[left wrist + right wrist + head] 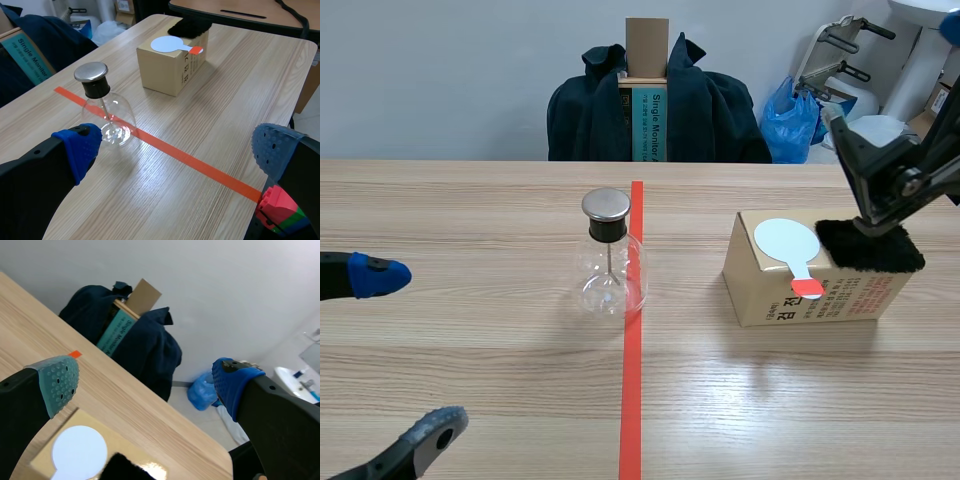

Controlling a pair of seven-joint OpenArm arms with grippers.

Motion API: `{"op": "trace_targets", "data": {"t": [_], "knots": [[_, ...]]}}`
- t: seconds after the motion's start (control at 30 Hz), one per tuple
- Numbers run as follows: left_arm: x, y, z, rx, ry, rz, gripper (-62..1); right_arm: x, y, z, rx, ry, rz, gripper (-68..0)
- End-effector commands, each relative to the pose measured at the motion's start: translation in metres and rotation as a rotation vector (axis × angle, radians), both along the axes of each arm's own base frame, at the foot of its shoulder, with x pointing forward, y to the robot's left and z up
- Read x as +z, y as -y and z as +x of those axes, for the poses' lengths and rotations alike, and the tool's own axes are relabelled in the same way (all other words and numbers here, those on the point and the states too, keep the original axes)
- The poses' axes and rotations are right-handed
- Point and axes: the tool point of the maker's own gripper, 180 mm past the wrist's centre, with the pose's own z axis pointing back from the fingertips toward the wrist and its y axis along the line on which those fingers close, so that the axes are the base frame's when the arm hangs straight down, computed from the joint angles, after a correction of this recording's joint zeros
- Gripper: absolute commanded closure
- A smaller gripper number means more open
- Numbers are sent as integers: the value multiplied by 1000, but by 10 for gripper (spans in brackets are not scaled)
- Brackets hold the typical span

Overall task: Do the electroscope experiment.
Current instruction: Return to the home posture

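At the middle of the scene view, the electroscope (612, 262), a clear glass flask with a black stopper and a round metal cap, stands upright on the wooden table (470, 210), just left of the red tape line (632, 380). At right centre sits a cardboard box (790, 295). A white disc paddle with a red-tipped handle (788, 243) lies flat on its top, and a black fur pad (872, 250) lies beside the paddle. The right gripper (876, 222) is at the upper right, its fingers well clear of the fur. At lower left the left gripper (405, 352) is spread wide with nothing in it. A dark jacket (710, 115) drapes a chair at top centre.

From the left wrist, the left gripper (177, 150) gapes wide and holds nothing. The electroscope (107, 117) stands just ahead of one blue pad (80, 147), on the tape line (200, 165). The cardboard box (167, 67) lies further ahead, with the paddle (170, 44) and fur (192, 27) on top.

From the right wrist, the right gripper (145, 385) is wide apart and empty. The paddle's disc (79, 454) and the fur (125, 469) lie below it on the box (42, 456).
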Motion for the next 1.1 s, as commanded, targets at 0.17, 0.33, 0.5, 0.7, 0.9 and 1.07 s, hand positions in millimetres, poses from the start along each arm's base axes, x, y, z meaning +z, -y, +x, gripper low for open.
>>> {"op": "trace_targets", "data": {"t": [0.17,0.33,0.5,0.7,0.9,1.07], "knots": [[8,1,3,21,21,-35,-623,25,-18,1,42,14,53,-542],[7,1,3,20,20,-34,-623,21,-22,-1,48,-8,91,-542],[7,1,3,20,20,-34,-623,20,-23,-1,38,-11,124,-542],[7,1,3,20,20,-34,-623,20,-23,-1,21,-10,170,-542],[7,1,3,20,20,-34,-623,20,-23,-1,10,-10,194,-542],[7,1,3,21,19,-32,-623,20,-23,-1,9,-11,196,-542]]}}
